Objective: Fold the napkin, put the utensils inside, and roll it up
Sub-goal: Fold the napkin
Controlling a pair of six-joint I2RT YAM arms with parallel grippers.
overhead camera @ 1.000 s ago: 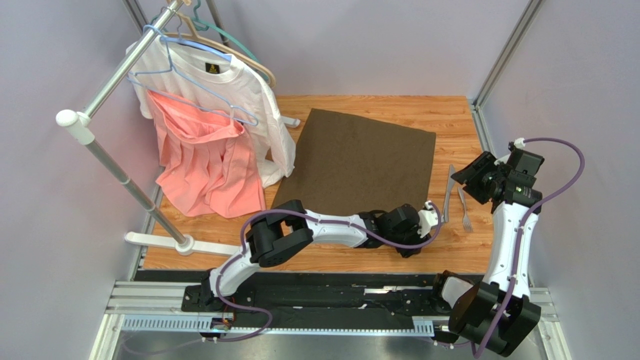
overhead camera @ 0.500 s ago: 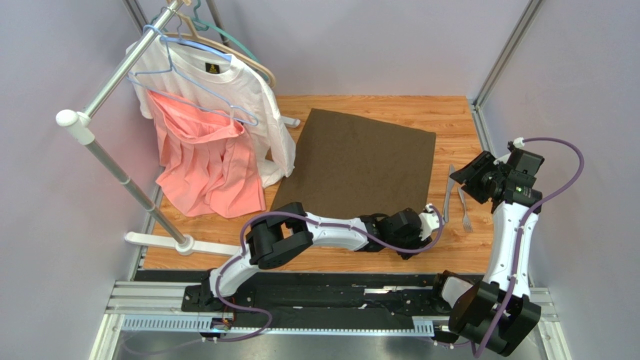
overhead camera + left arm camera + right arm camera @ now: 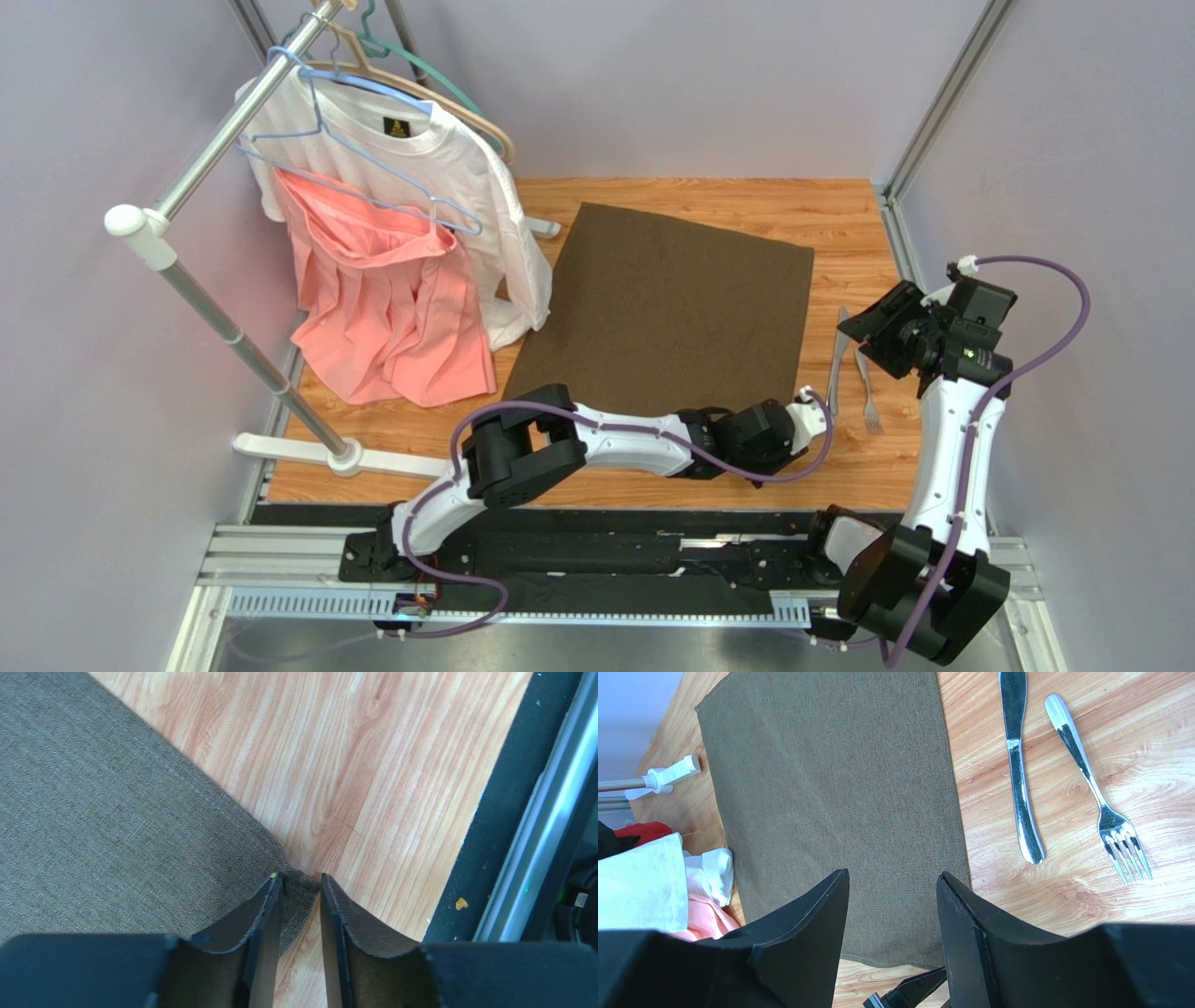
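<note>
The dark olive-brown napkin [image 3: 659, 308] lies flat on the wooden table. My left gripper [image 3: 811, 406] is at its near right corner. In the left wrist view the napkin [image 3: 105, 812] has that corner bunched up between the narrow jaws of the left gripper [image 3: 302, 878], touching both fingers. The knife [image 3: 838, 357] and fork [image 3: 866, 389] lie side by side just right of the cloth. My right gripper [image 3: 873, 331] hovers above them, open and holding nothing. The right wrist view shows the napkin [image 3: 836, 777], knife [image 3: 1018, 777] and fork [image 3: 1092, 784] beyond the open right gripper [image 3: 892, 875].
A clothes rack stands at the left with a white T-shirt [image 3: 449, 182] and a pink garment [image 3: 379, 301] hanging over the table's left part; its white foot [image 3: 302, 451] lies along the near left. A black rail [image 3: 505, 812] borders the table's near edge.
The left gripper's jaws have narrowed around the napkin's near right corner, and the left arm has shifted slightly toward the near edge. The right arm has not moved.
</note>
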